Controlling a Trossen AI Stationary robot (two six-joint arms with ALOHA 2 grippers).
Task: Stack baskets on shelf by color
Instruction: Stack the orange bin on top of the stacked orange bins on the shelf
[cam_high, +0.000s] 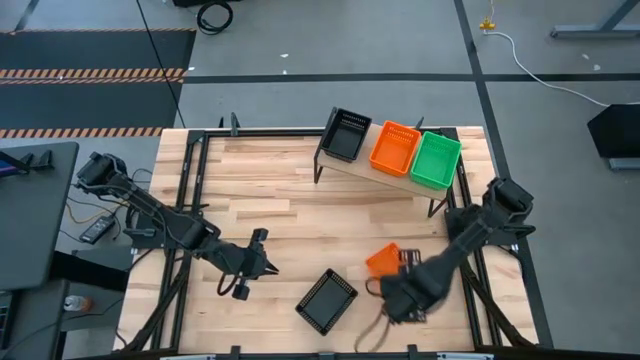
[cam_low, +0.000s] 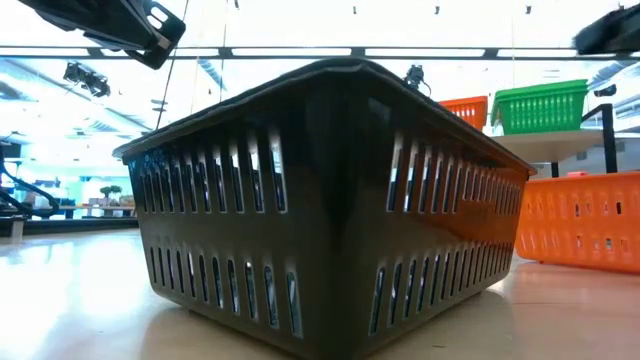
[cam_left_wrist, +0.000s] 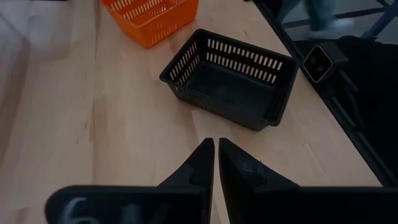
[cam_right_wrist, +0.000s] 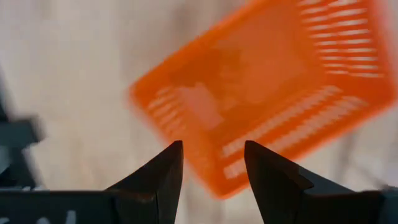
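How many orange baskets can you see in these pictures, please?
2. One orange basket stands on the shelf between the black and green ones; the other orange basket lies on the tabletop by the right gripper. More may be nested inside those, hidden.

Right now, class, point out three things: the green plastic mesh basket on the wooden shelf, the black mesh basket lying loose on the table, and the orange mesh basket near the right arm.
Green plastic mesh basket (cam_high: 436, 160), high view, its floor.
Black mesh basket (cam_left_wrist: 233, 84), left wrist view, inner floor.
Orange mesh basket (cam_right_wrist: 273, 93), right wrist view, its floor.
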